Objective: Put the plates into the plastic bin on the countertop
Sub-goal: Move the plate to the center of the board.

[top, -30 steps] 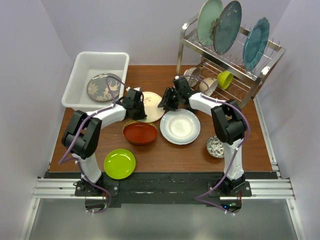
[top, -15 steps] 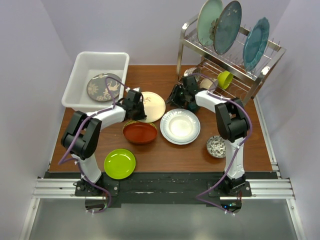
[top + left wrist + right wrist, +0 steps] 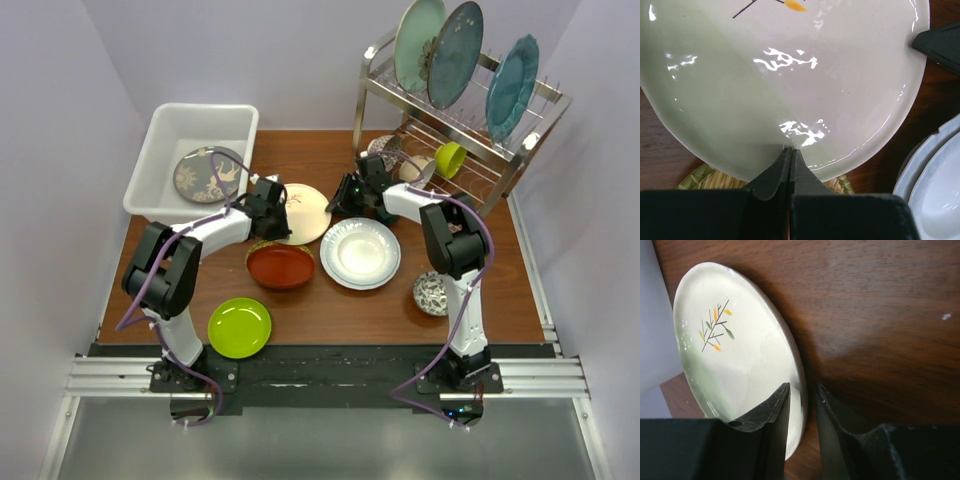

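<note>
Two arms close in on one dish, seen from above: the round cream plate with a small sprig motif (image 3: pixel 305 212), lying on the reddish-brown wood-grain countertop (image 3: pixel 320 150). The left gripper (image 3: pixel 275 210) is at its left edge and the right gripper (image 3: pixel 340 200) at its right edge. Far left sits the white rectangular plastic bin (image 3: pixel 200 107), with the grey round plate with a white tree pattern (image 3: pixel 208 174) inside it. Nearer the arms lie the red-brown plate (image 3: pixel 281 267), the white plate with a patterned rim (image 3: pixel 360 253) just beside it, and the lime green plate (image 3: pixel 240 327) by the near edge. A small patterned bowl (image 3: pixel 432 293) sits to the right, and the steel wire rack (image 3: pixel 480 165) stands far right.

Over to the left wrist: both fingers are pressed flat together with nothing between them, their point touching the cream plate's near rim. The woven yellow plate (image 3: pixel 697 176) peeks out under that rim.

Right wrist now: the jaws are apart, straddling the cream plate's rim. The inner finger (image 3: pixel 772 412) lies over the plate's face and the outer finger (image 3: pixel 835 415) is on the wood side. A dark sliver shows between rim and outer finger, so no clamp that I can see.
</note>
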### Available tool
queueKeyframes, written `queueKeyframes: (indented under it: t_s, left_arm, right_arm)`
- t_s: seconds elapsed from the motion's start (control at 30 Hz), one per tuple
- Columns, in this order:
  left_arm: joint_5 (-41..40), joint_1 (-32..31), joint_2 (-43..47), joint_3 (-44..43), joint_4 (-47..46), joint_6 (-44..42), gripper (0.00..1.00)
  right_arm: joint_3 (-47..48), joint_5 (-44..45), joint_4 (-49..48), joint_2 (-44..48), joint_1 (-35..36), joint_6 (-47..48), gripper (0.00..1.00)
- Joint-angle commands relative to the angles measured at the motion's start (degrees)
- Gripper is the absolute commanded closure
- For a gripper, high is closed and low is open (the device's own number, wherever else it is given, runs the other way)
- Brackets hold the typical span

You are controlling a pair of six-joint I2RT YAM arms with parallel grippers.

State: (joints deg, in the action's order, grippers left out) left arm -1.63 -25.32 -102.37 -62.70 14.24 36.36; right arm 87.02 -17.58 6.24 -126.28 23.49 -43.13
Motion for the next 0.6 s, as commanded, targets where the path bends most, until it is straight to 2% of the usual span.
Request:
queueKeyframes:
  t_s: [0.0,0.03,0.17,0.33,0.43,0.57]
  left_arm:
    - [0.0,-0.3,0.5,-1.4,-0.5,-1.0,0.99]
    - [0.0,-0.3,0.5,-1.4,-0.5,-1.0,0.98]
    - [0.2,-0.3,0.8,-1.4,-0.4,-1.0,0.98]
    - [0.0,-0.3,3.0,-1.5,0.3,-1.1,0.94]
    - [-1.3,-0.3,5.2,-1.8,1.6,-1.5,0.86]
    - [-2.2,-0.3,7.7,-2.3,2.9,-2.3,0.72]
  right_arm:
    - [3.3,-0.5,5.1,-2.6,1.8,2.5,0.76]
    - [3.6,-0.4,5.4,-2.8,1.9,2.8,0.79]
    - [4.8,0.5,6.6,-3.0,2.1,3.3,1.0]
    - [5.9,0.8,6.9,-2.0,2.2,2.8,1.0]
    - [6.5,0.1,6.9,-1.0,2.1,2.1,1.0]
    - [7.9,-0.7,7.6,0.4,2.1,1.4,1.0]
